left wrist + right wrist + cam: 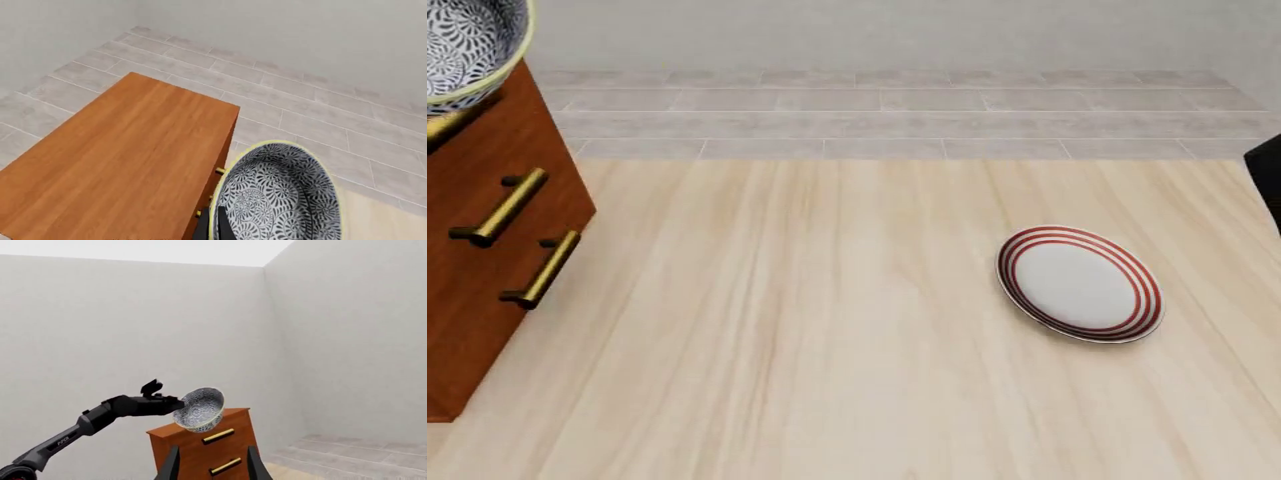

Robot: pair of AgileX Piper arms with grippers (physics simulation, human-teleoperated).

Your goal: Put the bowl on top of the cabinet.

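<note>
Bowl (465, 45): cropped by front view's top-left corner.
Cabinet (487, 250): left side and top out of frame there.
Left gripper (215, 227): mostly below the wrist frame's edge; finger contact indiscernible.

On the table (827, 350) before me a flat white plate (1080, 283) with red rings lay alone, toward the right; grey floor tiles (894, 110) ran beyond.
</note>
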